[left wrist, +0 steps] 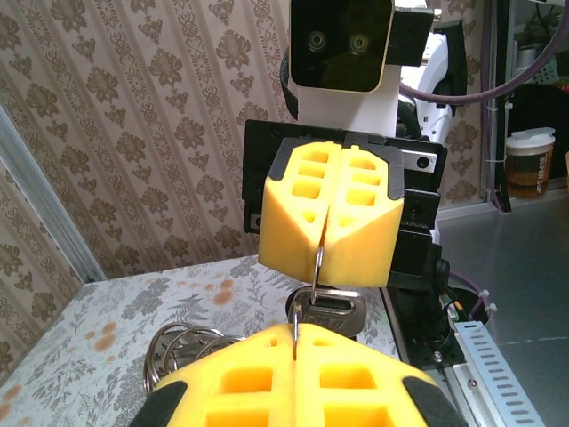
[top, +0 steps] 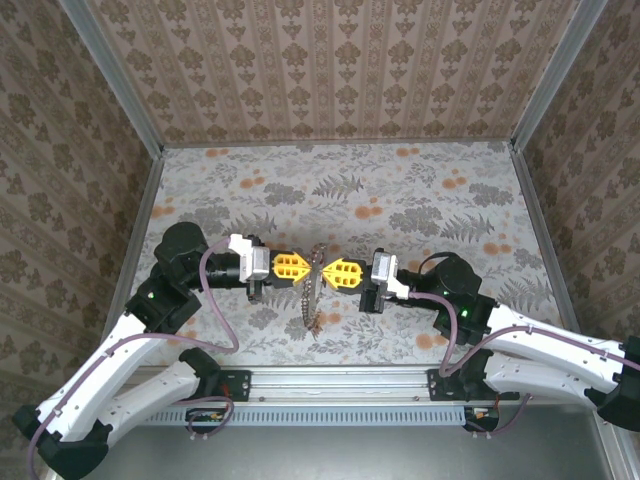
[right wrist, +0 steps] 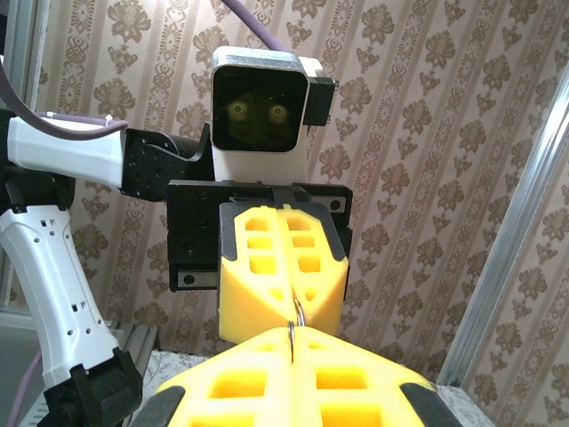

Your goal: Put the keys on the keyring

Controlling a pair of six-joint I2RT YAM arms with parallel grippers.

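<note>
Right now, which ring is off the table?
The thin ring pinched by the left gripper and right gripper, carrying a key; the others hang from it too.

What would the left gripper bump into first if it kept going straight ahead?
The right gripper, most likely. The left gripper points straight at it, nose to nose, and both are shut on the thin keyring between them, so hardly any gap separates them.

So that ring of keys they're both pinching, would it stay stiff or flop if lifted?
Likely stiff itself: the ring shows as a thin curved metal wire pinched between the left end effector and the right end effector. The keys beneath seem to dangle loosely, so they would probably swing. Smooth thin metal might slip.
</note>
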